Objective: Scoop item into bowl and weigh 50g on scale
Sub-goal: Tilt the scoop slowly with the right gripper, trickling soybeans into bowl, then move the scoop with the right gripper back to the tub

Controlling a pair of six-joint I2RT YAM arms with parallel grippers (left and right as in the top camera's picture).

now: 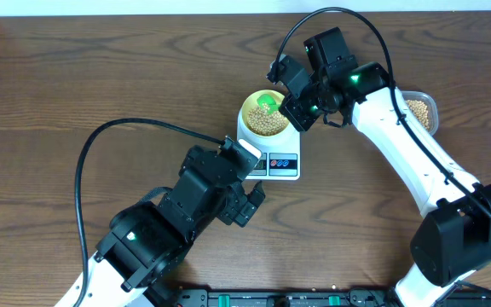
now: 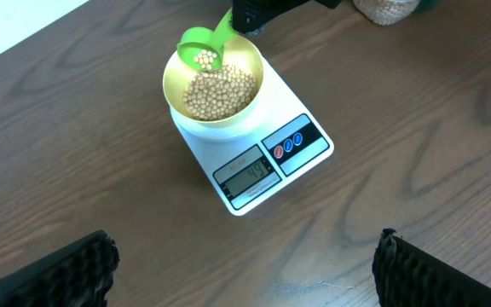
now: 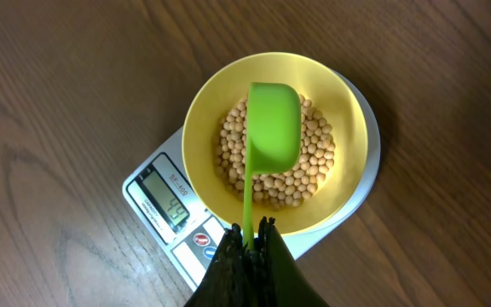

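Note:
The pale yellow bowl [image 1: 268, 113] stands on the white scale [image 1: 278, 163] and holds many tan beans [image 3: 281, 158]. The bowl [image 2: 213, 81] and scale [image 2: 262, 162] also show in the left wrist view, the bowl [image 3: 339, 111] and scale [image 3: 156, 200] in the right wrist view. My right gripper [image 3: 251, 234] is shut on the handle of a green scoop [image 3: 273, 119], held tilted over the bowl with some beans in it [image 2: 201, 53]. My left gripper [image 2: 245, 273] is open and empty above bare table in front of the scale.
A clear plastic tub [image 1: 422, 109] with more beans stands right of the scale, behind my right arm. The scale's display [image 2: 247, 176] faces my left gripper. Black cables arch over the table.

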